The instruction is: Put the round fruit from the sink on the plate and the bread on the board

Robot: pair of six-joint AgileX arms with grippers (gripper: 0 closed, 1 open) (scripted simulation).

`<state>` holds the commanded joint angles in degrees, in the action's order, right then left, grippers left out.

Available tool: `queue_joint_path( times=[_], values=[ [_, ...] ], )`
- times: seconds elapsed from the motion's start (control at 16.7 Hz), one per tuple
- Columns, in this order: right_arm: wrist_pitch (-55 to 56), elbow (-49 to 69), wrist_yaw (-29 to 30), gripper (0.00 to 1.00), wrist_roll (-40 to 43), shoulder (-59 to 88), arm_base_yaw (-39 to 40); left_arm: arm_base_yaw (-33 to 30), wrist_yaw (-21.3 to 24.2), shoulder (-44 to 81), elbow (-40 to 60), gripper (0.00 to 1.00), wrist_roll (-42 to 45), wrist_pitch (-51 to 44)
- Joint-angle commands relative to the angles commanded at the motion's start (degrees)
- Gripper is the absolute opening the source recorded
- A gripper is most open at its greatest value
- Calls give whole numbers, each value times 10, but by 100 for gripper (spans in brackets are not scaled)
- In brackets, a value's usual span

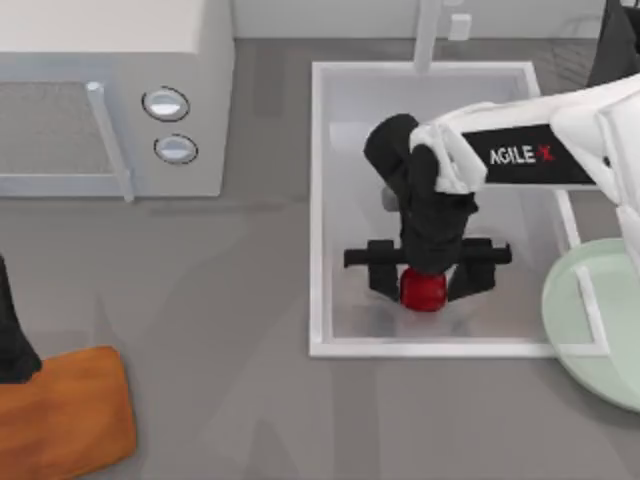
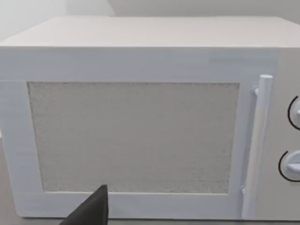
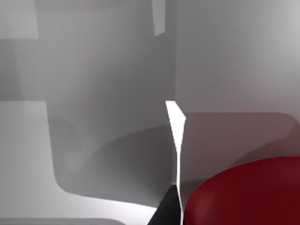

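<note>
The round fruit [image 1: 423, 291], small and glossy red, lies in the sink [image 1: 318, 200] near its front wall. My right gripper [image 1: 427, 285] reaches down into the basin and is closed on the fruit, one dark finger against each side of it. In the right wrist view the fruit [image 3: 248, 197] looms close against the white sink wall. The pale green plate [image 1: 600, 320] lies at the sink's right. The orange-brown board [image 1: 60, 415] lies at the front left, with my left gripper [image 1: 12, 340] parked just above its far edge. The bread is out of view.
A white microwave [image 1: 110, 100] with two round knobs stands at the back left, and the left wrist view faces its door [image 2: 136, 136]. A white faucet [image 1: 428, 30] rises behind the sink. Bare grey counter lies between the board and the sink.
</note>
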<state>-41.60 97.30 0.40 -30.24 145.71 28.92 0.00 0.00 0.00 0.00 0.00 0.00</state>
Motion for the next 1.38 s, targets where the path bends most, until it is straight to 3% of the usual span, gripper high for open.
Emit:
queue_joint_path(
  times=[0.12, 0.18, 0.78, 1.14, 1.38],
  values=[
    [0, 0, 0, 2, 0, 0, 0, 0, 0, 0, 0, 100, 0, 0],
    [0, 0, 0, 0, 0, 0, 0, 0, 0, 0, 0, 100, 0, 0],
    [-27, 12, 13, 0, 6, -41, -1, 0, 0, 0, 0, 100, 0, 0],
    [-158, 70, 12, 0, 7, -105, -2, 0, 0, 0, 0, 100, 0, 0],
    [-187, 85, 12, 0, 7, -126, -2, 0, 0, 0, 0, 100, 0, 0]
  ],
)
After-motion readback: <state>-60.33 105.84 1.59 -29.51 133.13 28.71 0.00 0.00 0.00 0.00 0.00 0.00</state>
